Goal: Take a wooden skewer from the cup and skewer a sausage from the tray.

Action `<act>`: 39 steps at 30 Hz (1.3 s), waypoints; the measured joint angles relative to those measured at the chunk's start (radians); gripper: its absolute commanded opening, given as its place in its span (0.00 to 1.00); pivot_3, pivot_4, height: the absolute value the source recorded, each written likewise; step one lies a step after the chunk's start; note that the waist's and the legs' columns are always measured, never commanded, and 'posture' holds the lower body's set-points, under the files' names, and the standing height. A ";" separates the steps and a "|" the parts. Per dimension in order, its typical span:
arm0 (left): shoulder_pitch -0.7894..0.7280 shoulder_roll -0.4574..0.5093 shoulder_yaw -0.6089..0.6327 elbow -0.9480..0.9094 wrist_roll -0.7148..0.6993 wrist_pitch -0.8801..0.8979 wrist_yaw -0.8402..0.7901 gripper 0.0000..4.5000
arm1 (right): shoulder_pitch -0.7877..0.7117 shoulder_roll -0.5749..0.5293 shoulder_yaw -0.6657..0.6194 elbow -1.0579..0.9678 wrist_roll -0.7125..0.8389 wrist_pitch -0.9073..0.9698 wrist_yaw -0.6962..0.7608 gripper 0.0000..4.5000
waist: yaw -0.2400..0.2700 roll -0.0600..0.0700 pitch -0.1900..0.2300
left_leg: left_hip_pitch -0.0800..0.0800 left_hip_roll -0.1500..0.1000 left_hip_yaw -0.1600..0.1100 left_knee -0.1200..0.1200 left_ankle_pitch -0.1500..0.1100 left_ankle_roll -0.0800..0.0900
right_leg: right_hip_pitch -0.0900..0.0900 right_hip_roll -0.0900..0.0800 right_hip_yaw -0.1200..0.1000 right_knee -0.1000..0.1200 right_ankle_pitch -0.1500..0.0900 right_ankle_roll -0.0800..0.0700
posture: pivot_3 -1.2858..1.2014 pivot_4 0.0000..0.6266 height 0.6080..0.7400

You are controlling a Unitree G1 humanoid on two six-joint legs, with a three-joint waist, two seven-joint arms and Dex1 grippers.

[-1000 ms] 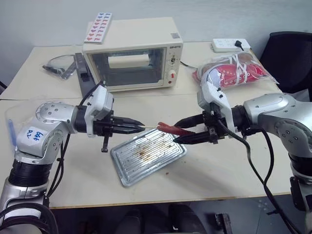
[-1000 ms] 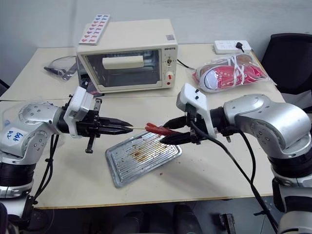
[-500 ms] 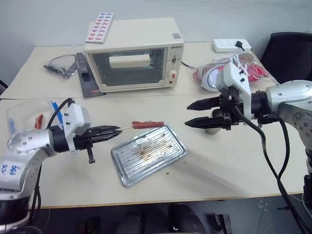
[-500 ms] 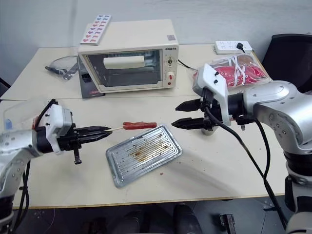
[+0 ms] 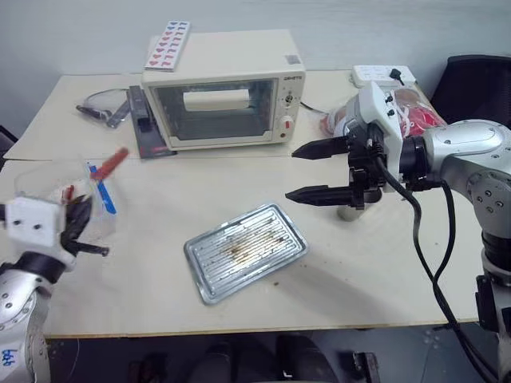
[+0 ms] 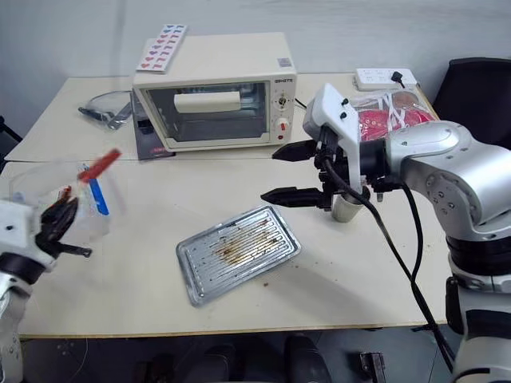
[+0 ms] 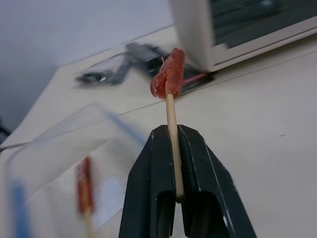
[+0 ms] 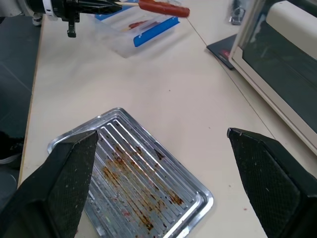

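The left gripper [image 7: 176, 198] has swung out over the plastic box [image 5: 48, 187], jaws tight on the wooden skewer [image 7: 172, 129] with the sausage [image 7: 168, 79] stuck on, while the right gripper [image 5: 319, 171] hangs wide open and empty above the table [image 5: 383, 263], since the tray [image 5: 246, 251] is now bare.

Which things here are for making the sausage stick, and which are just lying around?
For the job: wooden skewer, sausage on its tip, left gripper holding it, tray, cup, clear plastic box.

Just lying about: toaster oven, red shoes in a bag, power strip.
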 measured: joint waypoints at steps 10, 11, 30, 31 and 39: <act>-0.061 -0.004 0.070 0.120 0.028 -0.002 0.127 0.00 | -0.030 0.044 0.029 0.039 -0.010 -0.028 0.037 0.98 | 0.020 -0.002 -0.001 | 0.000 0.000 -0.001 0.000 0.000 0.000 | 0.000 0.000 -0.001 0.000 0.000 0.000 | 0.52 0.24 1.00; -0.077 0.006 0.069 0.147 0.028 -0.006 0.129 0.00 | -0.030 0.044 0.029 0.040 -0.010 -0.027 0.038 0.98 | 0.021 -0.002 -0.001 | 0.001 0.000 0.000 0.000 0.000 0.000 | 0.000 0.000 -0.001 0.000 0.000 0.000 | 0.52 0.24 1.00; -0.047 0.069 0.202 0.159 -0.223 0.104 0.028 0.52 | -0.028 0.065 0.025 0.038 0.002 -0.008 0.001 1.00 | -0.001 -0.003 0.000 | 0.000 0.000 0.000 -0.001 0.000 0.000 | 0.000 0.000 -0.001 -0.001 0.000 0.000 | 0.52 0.24 1.00; -0.018 0.070 0.246 0.136 -0.270 0.128 0.008 0.52 | -0.028 0.065 0.025 0.041 0.002 -0.009 0.006 1.00 | -0.004 -0.003 0.000 | 0.000 0.000 0.000 -0.001 0.000 0.000 | 0.000 0.000 -0.001 -0.001 0.000 0.000 | 0.52 0.24 1.00; 0.223 0.143 0.541 0.141 -0.514 0.219 -0.170 0.52 | -0.009 0.029 0.039 0.108 -0.028 -0.077 0.138 1.00 | -0.001 -0.003 0.000 | 0.002 0.000 -0.001 -0.001 -0.001 0.000 | 0.004 -0.001 -0.001 -0.004 0.000 -0.001 | 0.52 0.24 1.00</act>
